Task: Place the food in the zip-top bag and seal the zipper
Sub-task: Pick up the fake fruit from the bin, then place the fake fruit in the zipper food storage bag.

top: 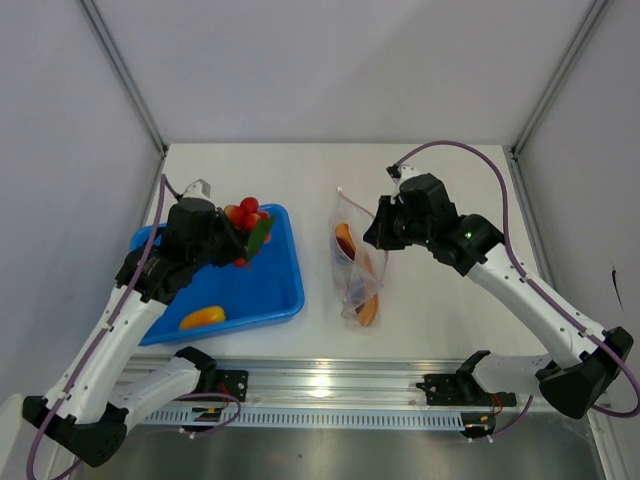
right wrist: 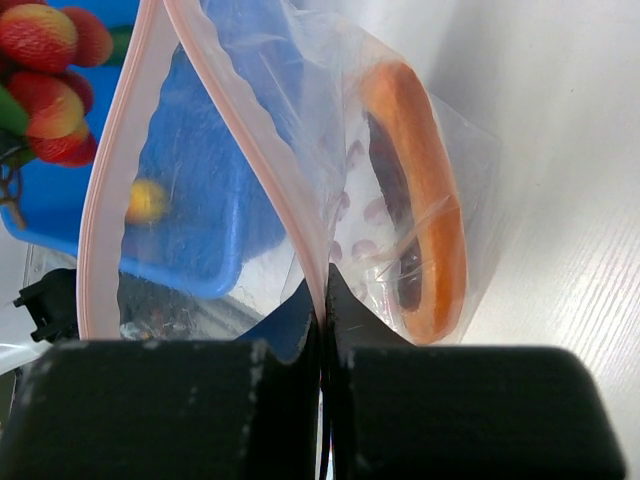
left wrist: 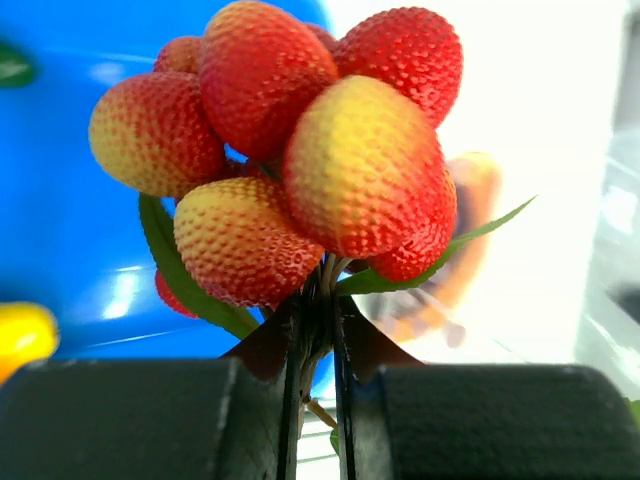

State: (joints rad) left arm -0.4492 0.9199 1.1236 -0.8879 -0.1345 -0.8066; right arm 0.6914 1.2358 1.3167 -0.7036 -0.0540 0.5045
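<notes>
Left pincer (left wrist: 320,332) clamped on the lychee cluster (left wrist: 300,170) over the blue tray (top: 285,288); right pincer (right wrist: 322,312) pinching one lip of the zip-top bag (top: 352,287), mouth gaping, on the counter (top: 440,330); orange wedge (right wrist: 440,230) already inside; yellow piece (top: 202,317) untouched, zipper (right wrist: 100,210) unsealed.

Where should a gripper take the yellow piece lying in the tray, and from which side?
Pinch the yellow piece across its narrow width, coming straight down. It lies flat and elongated on the tray floor close to the near wall, which would likely block a low sideways approach.
</notes>
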